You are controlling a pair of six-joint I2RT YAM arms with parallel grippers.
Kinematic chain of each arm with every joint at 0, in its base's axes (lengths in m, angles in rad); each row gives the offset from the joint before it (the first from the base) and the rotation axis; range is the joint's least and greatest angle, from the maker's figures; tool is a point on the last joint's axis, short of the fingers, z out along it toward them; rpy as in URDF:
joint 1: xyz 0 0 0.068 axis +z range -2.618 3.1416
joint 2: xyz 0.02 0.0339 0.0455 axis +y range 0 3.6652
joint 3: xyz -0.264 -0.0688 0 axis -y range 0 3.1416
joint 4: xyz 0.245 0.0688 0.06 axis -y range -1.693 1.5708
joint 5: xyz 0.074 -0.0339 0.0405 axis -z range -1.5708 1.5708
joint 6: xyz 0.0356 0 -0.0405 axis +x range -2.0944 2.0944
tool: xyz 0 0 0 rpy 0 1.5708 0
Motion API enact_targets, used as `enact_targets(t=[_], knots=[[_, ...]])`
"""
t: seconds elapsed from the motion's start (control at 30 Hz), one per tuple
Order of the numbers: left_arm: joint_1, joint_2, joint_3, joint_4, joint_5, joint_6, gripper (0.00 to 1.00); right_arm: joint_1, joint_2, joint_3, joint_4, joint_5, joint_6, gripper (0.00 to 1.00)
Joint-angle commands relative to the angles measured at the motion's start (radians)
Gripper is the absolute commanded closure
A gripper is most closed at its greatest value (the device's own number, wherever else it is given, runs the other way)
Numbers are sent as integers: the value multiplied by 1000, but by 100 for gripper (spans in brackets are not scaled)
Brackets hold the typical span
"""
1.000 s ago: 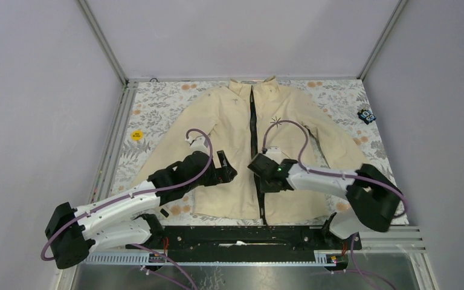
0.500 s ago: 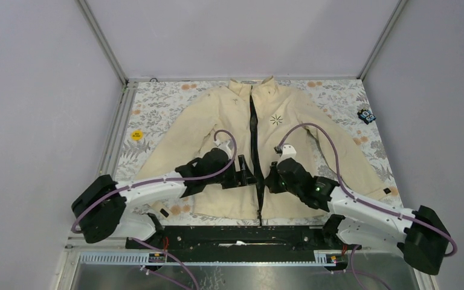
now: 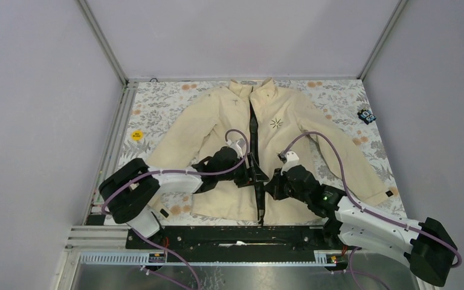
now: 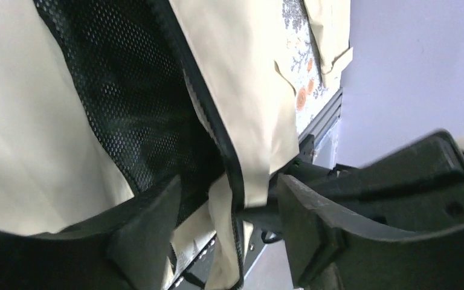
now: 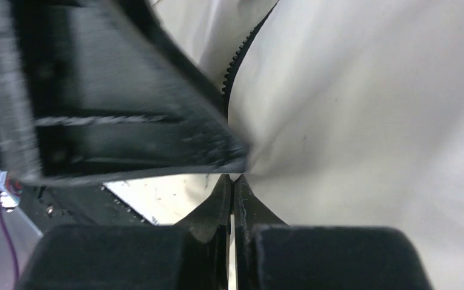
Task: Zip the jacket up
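The jacket (image 3: 290, 121) lies spread flat on the floral surface (image 3: 157, 109) beneath both claws, front open; left claw (image 4: 229, 229) stands wide open, the dark zipper edge (image 4: 208, 121) running between its fingers, ungripped. Right claw (image 5: 232, 184) is closed, tips against cream cloth; whether cloth is pinched cannot be told.

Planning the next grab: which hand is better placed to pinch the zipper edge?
Left. The left hand is open, straddling the zipper edge of the jacket; the right hand is shut at the zipper edge.
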Motion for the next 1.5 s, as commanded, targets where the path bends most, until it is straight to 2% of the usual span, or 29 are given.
enact_targets(t=[0.0,0.1,0.17,0.2,0.27,0.33,0.4,0.5,0.57,0.67,0.73,0.77,0.8,0.87,0.9,0.93,1.03,1.1,1.13,1.23,1.33,1.47], knots=[[0,67,77,128,-4,-22,47,12,-36,-2,96,-106,0,100],[0,94,103,129,-1,-15,70,12,-44,3,59,-99,15,100],[1,103,119,129,7,-11,79,12,-57,9,14,-89,28,96],[0,107,127,126,11,-8,82,13,-66,13,-7,-89,32,91],[1,110,142,121,22,-4,91,12,-81,18,-35,-77,53,76],[1,107,151,120,27,-4,100,12,-89,19,-47,-69,74,71],[0,103,153,129,36,-11,100,11,-88,18,-49,-80,103,65],[0,95,154,134,44,-17,100,12,-79,9,-48,-92,140,47],[1,87,152,134,44,-19,100,11,-74,7,-43,-114,153,39],[1,81,156,132,46,-17,100,13,-72,-10,-3,-116,173,35],[-1,84,162,134,55,-16,100,12,-58,-22,56,-121,186,42],[-2,85,165,134,63,-14,100,11,-45,-23,81,-122,187,49],[0,83,167,126,66,-9,99,12,-29,-20,95,-116,188,61],[8,59,163,90,61,19,87,11,9,-9,99,-91,189,90],[13,35,156,64,52,39,82,11,18,-5,98,-66,189,99],[17,5,144,31,35,62,74,10,23,-6,99,-49,191,100],[18,-140,82,-100,-34,143,33,-1,15,-12,106,6,196,100],[18,-228,12,-173,-67,183,19,-30,16,-7,110,26,214,100],[17,-264,-22,-193,-71,189,15,-61,23,-3,118,11,224,100],[-21,-358,-114,-203,-50,155,13,-134,75,19,154,-105,254,100],[-128,-393,-162,-215,-127,93,16,-164,141,61,152,-169,256,100],[-270,-358,-142,-319,-322,27,33,-170,169,104,118,-197,250,100]])
